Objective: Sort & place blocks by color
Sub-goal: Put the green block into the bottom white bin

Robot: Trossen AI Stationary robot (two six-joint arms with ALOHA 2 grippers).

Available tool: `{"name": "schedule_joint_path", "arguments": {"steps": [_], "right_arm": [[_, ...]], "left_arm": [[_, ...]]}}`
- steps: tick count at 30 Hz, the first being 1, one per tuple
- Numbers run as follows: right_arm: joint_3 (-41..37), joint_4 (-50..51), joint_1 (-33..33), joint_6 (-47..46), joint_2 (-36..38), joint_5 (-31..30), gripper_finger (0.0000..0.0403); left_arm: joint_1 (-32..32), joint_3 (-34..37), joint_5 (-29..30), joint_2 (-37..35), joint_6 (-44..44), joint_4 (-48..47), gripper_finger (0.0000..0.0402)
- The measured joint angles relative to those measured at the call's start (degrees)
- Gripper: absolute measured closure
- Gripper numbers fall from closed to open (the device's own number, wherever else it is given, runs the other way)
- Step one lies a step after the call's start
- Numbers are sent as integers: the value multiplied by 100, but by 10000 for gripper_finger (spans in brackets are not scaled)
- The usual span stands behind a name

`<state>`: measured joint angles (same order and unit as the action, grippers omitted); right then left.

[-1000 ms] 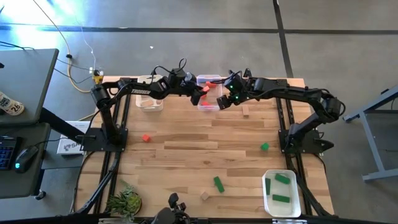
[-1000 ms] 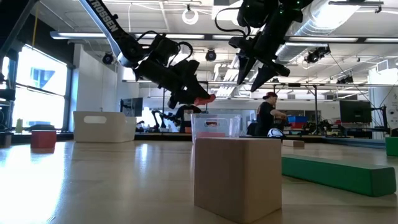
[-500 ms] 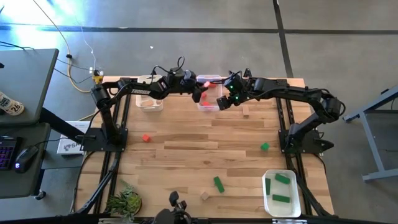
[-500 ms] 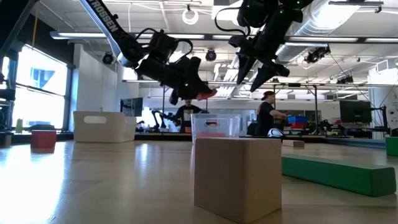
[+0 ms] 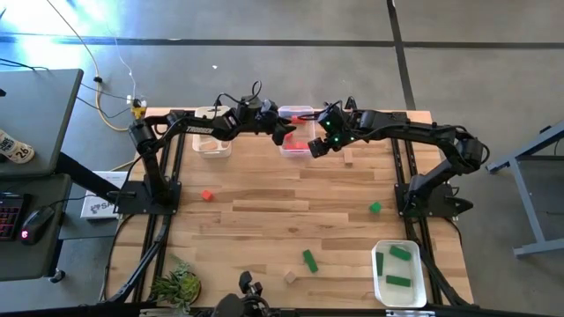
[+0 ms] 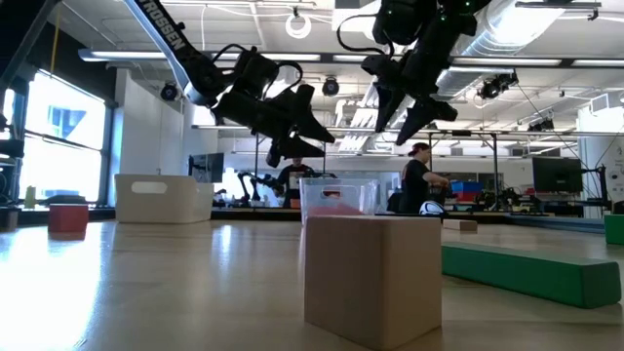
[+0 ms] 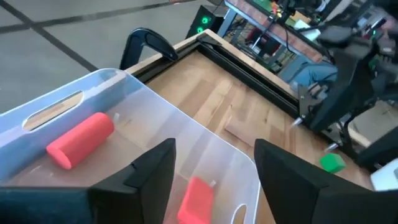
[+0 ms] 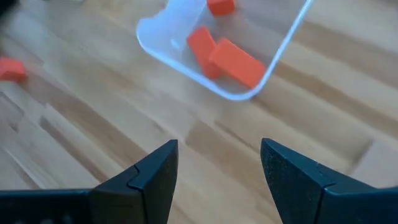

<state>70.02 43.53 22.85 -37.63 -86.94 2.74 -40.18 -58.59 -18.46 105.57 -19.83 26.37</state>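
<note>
Both my tools hung spread and empty at the clear bin at the far edge of the worktop.

My left tool (image 5: 284, 134) hovered over the clear bin (image 5: 287, 148), fingers (image 7: 147, 176) apart, pinching nothing — red blocks (image 7: 81, 139) lay inside the bin. My right tool (image 5: 315, 146) hung just beside the bin, also spread. A loose red block (image 5: 206, 195) sat on the worktop (image 5: 264, 220) well apart on the left; a green bar (image 5: 309, 260) and a natural wood cube (image 5: 289, 276) lay near the front edge, a green cube (image 5: 374, 208) to the right. Green blocks (image 5: 397, 267) rested in the white bin (image 5: 426, 280) at the front right corner — another natural wood block (image 5: 348, 158) lay near my right tool.
</note>
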Motion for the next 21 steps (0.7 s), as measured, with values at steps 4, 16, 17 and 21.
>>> {"name": "schedule_joint_path", "arguments": {"steps": [4,16,17,21], "right_arm": [[0,615,-2,55,0,218,190],[0,2631,-560,-124,0,186,190],[0,2728,-634,-130,0,179,190],[0,3101,-973,-197,0,-106,190]], "left_arm": [[-104,2,-62,-158,-116,-24,195],[-219,2,-284,-887,-58,-463,197],[-206,2,-331,-957,-57,-528,197],[-88,2,-347,-1254,184,-957,197]]}}
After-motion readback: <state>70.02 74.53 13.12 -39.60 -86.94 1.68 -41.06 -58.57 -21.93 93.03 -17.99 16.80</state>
